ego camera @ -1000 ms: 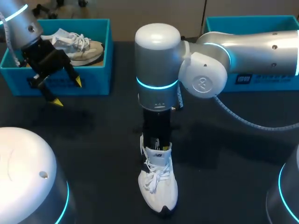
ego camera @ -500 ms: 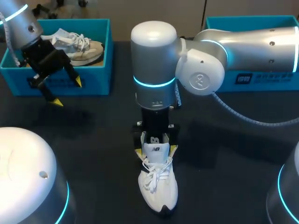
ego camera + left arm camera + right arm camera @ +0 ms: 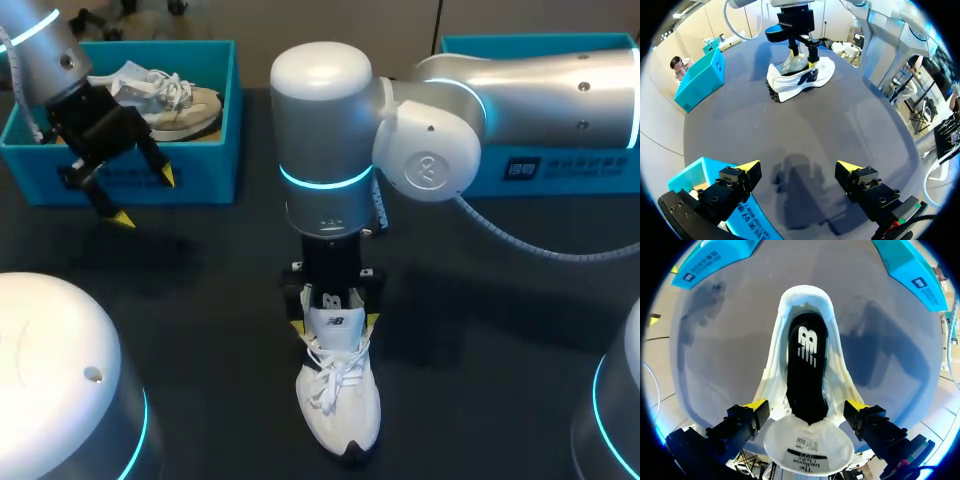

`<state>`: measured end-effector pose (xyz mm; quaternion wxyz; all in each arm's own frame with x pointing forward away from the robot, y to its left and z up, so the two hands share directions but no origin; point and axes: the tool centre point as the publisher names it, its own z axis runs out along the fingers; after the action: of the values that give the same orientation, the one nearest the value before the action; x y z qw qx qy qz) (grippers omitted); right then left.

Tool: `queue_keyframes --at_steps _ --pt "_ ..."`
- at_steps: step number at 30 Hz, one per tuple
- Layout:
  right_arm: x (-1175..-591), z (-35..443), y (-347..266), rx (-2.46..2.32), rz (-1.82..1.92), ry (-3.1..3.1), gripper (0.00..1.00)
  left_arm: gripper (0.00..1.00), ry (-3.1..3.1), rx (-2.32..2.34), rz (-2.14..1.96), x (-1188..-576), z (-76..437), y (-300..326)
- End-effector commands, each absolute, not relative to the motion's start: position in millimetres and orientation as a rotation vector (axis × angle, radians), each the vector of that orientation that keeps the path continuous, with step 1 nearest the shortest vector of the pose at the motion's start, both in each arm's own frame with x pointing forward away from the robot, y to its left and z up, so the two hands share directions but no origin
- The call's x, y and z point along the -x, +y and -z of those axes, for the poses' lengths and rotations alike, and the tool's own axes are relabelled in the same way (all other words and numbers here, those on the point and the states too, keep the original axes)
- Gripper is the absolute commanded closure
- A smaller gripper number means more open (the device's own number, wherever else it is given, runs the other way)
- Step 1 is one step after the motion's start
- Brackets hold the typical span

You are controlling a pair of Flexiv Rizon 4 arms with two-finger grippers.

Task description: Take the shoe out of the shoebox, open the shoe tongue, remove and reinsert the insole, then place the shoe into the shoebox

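Observation:
A white shoe [image 3: 338,400] stands on the dark table, toe toward the front edge. My right gripper [image 3: 333,322] hangs just above its opening, open, one yellow tip on each side of the collar. From the right wrist I look straight down into the shoe [image 3: 807,335]. A black insole [image 3: 807,370] lies flat inside it. The white tongue [image 3: 807,452] is folded out under the gripper [image 3: 806,405]. My left gripper [image 3: 143,197] is open and empty in front of the left shoebox [image 3: 215,150]. Its own view shows the gripper [image 3: 798,167] and the shoe [image 3: 800,77] far ahead.
A second pale shoe [image 3: 170,100] lies in the left blue shoebox. Another blue box [image 3: 540,165] stands at the back right, behind my right arm. Grey robot bases fill both front corners of the table.
My right gripper's fingers have spread apart over the shoe's opening, and that arm has shifted slightly left. The left arm and the shoe have not moved.

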<state>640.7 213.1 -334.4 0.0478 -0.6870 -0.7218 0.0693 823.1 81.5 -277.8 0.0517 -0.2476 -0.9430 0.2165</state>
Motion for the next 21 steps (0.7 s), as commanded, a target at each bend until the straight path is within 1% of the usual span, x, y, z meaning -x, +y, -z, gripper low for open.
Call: queue_keyframes --at_steps 1,21 --pt "-637 328 213 2.106 -0.218 -2.2 0.0 0.0 -2.87 0.753 -0.652 -822 277 82" --pt "-605 304 219 2.146 -0.248 -2.179 0.0 0.0 -2.87 0.753 -0.652 -822 277 82"
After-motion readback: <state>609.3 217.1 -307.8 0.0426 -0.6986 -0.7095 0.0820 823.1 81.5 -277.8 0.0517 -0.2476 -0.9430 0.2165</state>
